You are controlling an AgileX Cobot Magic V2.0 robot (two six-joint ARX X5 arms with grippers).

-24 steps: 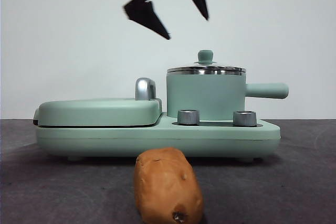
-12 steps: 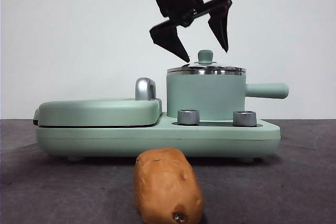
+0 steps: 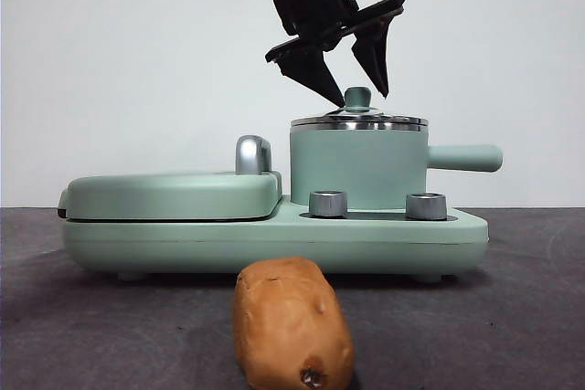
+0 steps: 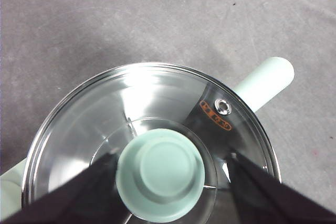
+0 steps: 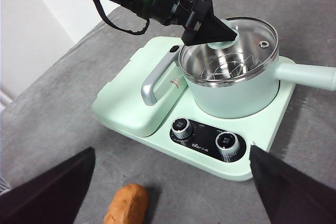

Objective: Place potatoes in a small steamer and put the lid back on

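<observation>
Front view: the potato (image 3: pixel 292 321) lies on the table (image 3: pixel 512 317) before the cooker base (image 3: pixel 274 239), its lower end cut off. The left gripper (image 3: pixel 356 89) hangs over the lid (image 3: pixel 359 120) on the small steamer (image 3: pixel 358 166).

Left wrist view: jaws open, flanking the knob (image 4: pixel 160 174) without gripping it; tips in view.

Right wrist view: the right gripper (image 5: pixel 173 182) is spread wide, empty, well apart; a rack shows through the glass.

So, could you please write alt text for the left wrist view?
Seen from above, the left pincer straddles, open, the mint-green knob of the glass lid on the steamer. The steamer's handle points away over the grey table.
</observation>
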